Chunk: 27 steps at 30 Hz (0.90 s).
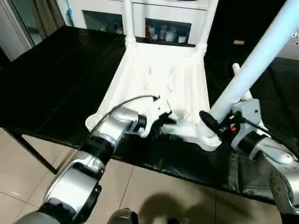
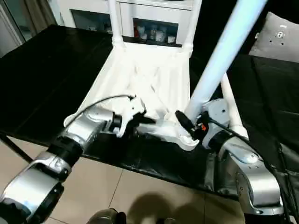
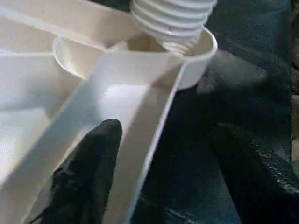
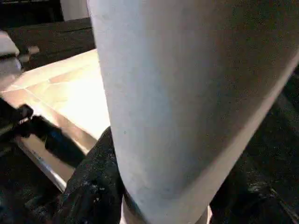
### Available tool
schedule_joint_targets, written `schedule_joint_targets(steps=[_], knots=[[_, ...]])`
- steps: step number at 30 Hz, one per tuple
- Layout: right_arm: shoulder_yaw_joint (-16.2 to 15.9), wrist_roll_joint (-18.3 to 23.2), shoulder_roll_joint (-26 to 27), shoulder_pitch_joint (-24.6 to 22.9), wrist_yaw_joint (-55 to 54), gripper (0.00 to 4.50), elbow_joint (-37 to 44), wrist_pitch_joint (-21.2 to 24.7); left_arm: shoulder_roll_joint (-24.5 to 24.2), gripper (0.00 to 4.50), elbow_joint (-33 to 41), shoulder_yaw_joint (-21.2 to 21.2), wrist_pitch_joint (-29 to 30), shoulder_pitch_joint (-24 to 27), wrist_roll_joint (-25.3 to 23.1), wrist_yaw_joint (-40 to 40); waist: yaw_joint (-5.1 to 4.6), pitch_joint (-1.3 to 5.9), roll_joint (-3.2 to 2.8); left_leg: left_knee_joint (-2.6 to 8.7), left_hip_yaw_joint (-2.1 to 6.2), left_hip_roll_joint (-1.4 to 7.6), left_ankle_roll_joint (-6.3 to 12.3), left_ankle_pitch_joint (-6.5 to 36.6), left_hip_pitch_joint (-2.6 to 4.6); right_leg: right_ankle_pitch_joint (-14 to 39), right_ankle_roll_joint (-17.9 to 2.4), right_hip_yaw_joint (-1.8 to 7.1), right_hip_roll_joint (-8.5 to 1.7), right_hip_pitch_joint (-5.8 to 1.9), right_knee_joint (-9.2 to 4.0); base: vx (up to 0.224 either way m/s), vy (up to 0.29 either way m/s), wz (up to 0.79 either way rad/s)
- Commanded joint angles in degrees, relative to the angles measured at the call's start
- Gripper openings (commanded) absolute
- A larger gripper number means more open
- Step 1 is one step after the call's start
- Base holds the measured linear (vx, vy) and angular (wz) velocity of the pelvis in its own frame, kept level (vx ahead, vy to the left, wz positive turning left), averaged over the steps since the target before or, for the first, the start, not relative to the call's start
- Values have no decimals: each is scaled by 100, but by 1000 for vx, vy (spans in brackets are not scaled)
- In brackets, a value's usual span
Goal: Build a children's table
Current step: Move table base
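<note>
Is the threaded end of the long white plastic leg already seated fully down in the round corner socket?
No: the leg's threaded end sits tilted at the socket mouth, several ridges exposed.

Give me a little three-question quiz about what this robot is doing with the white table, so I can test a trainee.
1. True or false: the table top lies upside down on the black surface, ribbed side up.
2. Which gripper holds the long white leg at the near corner socket? A) left B) right C) neither
3. Fill in: the threaded end of the leg sits at the mouth of the round ____.

Key
1. True; two legs already stand in the far corners.
2. B; the right gripper clasps it, while the left gripper is at the table top's near rim, open.
3. Socket.
</note>
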<state>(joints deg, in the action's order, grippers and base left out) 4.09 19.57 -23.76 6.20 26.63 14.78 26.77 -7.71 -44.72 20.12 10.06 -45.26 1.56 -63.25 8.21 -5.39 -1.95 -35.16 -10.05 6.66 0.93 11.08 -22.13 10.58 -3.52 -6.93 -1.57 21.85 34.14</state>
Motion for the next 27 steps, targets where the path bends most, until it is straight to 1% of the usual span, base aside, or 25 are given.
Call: schedule_joint_targets(steps=[1,2,3,4,5,7,9,11,12,13,14,16,17,18,20,21,22,23,24,25,27], knots=[[87,-2,-7,-30,-25,191,179,-39,11,319,-16,113,-148,-33,-193,143,-4,448,49,434,425,878,411,875,128,1305,-625,566,-1100,-304,-511,0,0,0],[90,1,-9,-34,-26,191,180,-44,13,300,-50,143,-224,-41,-249,182,1,444,51,429,415,869,392,919,133,1374,-614,569,-1115,-306,-527,0,0,0],[91,1,-10,-35,-26,191,181,-45,14,294,-55,149,-232,-43,-262,192,2,438,55,431,415,860,386,918,125,1432,-589,569,-1112,-312,-537,0,0,0],[93,1,-10,-38,-27,191,183,-49,16,290,-74,171,-267,-48,-314,232,9,443,44,427,416,856,380,906,125,1441,-578,565,-1110,-315,-533,0,0,0],[94,2,-9,-42,-31,191,189,-53,15,290,-87,200,-290,-48,-392,272,3,439,44,434,422,864,386,902,121,1438,-562,563,-1101,-312,-531,0,0,0],[92,2,-5,-45,-35,191,196,-55,7,275,-111,238,-322,-46,-465,293,-5,439,46,444,428,878,387,937,130,1442,-542,563,-1094,-303,-532,0,0,0],[93,4,-2,-51,-39,191,208,-54,11,252,-163,234,-314,-55,-477,327,0,445,35,439,428,872,377,934,132,1358,-568,569,-1111,-304,-526,0,0,0],[95,10,-1,-57,-37,191,215,-53,19,231,-236,216,-283,-82,-471,352,2,442,36,441,425,872,369,952,132,1350,-588,569,-1115,-302,-529,0,0,0],[96,11,-1,-58,-37,191,215,-53,19,231,-285,212,-279,-102,-482,365,0,445,40,441,426,871,366,949,133,1335,-595,569,-1111,-305,-522,0,0,0],[97,13,-2,-58,-35,191,215,-52,17,221,-332,209,-286,-121,-498,377,-1,441,46,442,424,863,377,932,123,1324,-597,568,-1108,-308,-519,0,0,0],[98,14,-3,-58,-34,191,215,-52,15,211,-352,210,-289,-130,-506,382,4,442,45,437,419,861,380,922,124,1347,-593,571,-1120,-311,-524,0,0,0],[97,18,-3,-57,-27,191,211,-58,-3,196,-445,225,-310,-171,-551,380,5,446,45,436,417,855,393,909,130,1384,-575,566,-1103,-303,-538,0,0,0],[95,19,-4,-58,-21,191,208,-66,-8,196,-509,218,-335,-198,-588,373,5,443,39,442,427,867,390,923,130,1396,-567,563,-1103,-303,-536,0,0,0],[84,21,-7,-54,-1,191,204,-87,-15,181,-609,192,-331,-254,-620,335,4,453,41,441,426,867,394,918,130,1368,-557,568,-1106,-306,-533,0,0,0],[78,22,-10,-51,9,191,202,-95,-14,158,-650,180,-335,-279,-619,318,8,444,40,441,426,864,377,949,126,1428,-564,569,-1122,-309,-542,0,0,0],[74,24,-14,-48,17,191,202,-96,-8,153,-686,155,-336,-307,-592,298,13,443,31,441,425,860,359,983,133,1508,-556,567,-1124,-307,-551,0,0,0],[73,27,-15,-47,20,191,202,-94,-1,147,-707,129,-323,-327,-553,248,9,443,36,439,420,859,355,990,132,1535,-549,570,-1127,-306,-560,0,0,0],[71,30,-17,-46,22,191,205,-81,3,137,-720,98,-286,-345,-502,183,15,441,17,437,427,855,340,1004,136,1592,-540,567,-1120,-306,-563,0,0,0],[60,33,-31,-49,33,191,214,-53,3,137,-738,81,-265,-361,-474,145,10,440,27,445,426,861,335,1029,141,1616,-532,566,-1116,-301,-575,0,0,0],[56,38,-33,-50,40,191,217,-48,1,127,-743,80,-266,-363,-473,141,12,444,30,444,424,860,337,1021,141,1605,-533,568,-1118,-301,-572,0,0,0],[10,73,-48,-62,91,191,264,15,-30,118,-795,77,-275,-374,-477,116,11,447,9,450,435,871,342,1036,138,1562,-531,569,-1113,-301,-562,0,0,0]])
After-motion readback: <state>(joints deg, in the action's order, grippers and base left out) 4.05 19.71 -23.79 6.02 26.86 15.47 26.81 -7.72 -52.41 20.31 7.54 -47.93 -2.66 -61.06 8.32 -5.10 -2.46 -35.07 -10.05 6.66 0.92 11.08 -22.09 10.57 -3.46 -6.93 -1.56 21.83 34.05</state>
